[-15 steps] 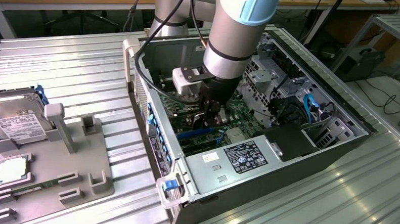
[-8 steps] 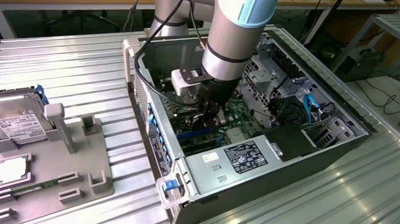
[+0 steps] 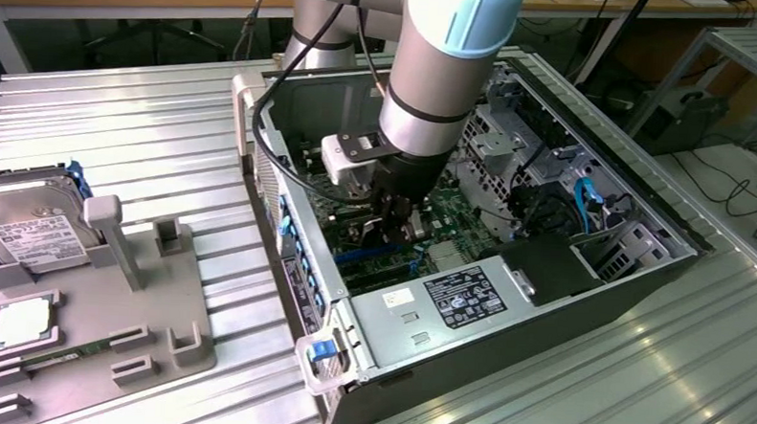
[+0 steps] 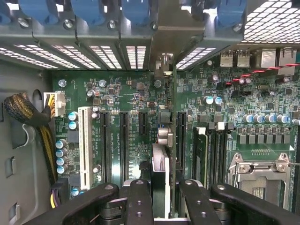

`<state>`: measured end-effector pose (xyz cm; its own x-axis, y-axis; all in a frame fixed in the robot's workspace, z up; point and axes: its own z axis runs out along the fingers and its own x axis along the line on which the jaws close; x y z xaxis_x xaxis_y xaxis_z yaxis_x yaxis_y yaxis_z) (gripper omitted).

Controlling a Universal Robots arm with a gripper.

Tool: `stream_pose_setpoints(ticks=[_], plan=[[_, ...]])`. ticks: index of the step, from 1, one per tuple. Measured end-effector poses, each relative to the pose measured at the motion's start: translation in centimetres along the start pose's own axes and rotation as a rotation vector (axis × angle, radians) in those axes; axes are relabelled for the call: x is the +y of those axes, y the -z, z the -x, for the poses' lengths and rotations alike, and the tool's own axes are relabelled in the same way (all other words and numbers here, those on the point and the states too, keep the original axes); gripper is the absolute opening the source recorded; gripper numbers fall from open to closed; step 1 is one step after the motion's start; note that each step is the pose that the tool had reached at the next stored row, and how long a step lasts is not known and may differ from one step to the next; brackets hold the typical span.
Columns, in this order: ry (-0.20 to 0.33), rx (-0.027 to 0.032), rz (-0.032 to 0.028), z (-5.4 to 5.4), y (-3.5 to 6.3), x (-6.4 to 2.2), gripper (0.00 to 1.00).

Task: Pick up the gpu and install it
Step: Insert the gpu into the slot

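gpu [image 4: 161, 180] stands on edge between the jaws [image 4: 162, 201], which we see clenched on its sides, one black finger [image 4: 140, 201] pressing each face. we find the card lowered inside the open computer case [image 3: 631, 281], its thin edge running away from the jaws toward the slotted rear wall [image 4: 126, 54] of the case, where its pale metal bracket end [image 4: 164, 65] sits against the vents. under the jaws spreads the green motherboard [image 4: 243, 117]; to one side of the card lie black expansion slots [image 4: 124, 145] and a white slot [image 4: 85, 147], to the other side the memory slots [image 4: 211, 154] and the processor socket [image 4: 260, 176]. we cannot tell whether the card's lower edge is seated in a slot. in the exterior view, the arm [image 3: 442, 71] reaches down into the case, which rests on the ribbed metal table [image 3: 139, 135]. well away from the jaws, toward the exterior view's left, a grey fixture tray [image 3: 157, 298] carries a silver hard drive [image 3: 33, 230].
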<state>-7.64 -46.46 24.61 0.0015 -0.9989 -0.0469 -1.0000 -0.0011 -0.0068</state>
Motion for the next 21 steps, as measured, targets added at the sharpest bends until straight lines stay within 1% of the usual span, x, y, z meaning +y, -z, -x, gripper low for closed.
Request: stream_pose_setpoints(ticks=[6,21], plan=[[0.0,-0.0005,0.0015,-0.01,-0.3,0.03,0.28],[0.0,-0.0006,0.0017,0.07,-0.33,-0.08,0.28]])
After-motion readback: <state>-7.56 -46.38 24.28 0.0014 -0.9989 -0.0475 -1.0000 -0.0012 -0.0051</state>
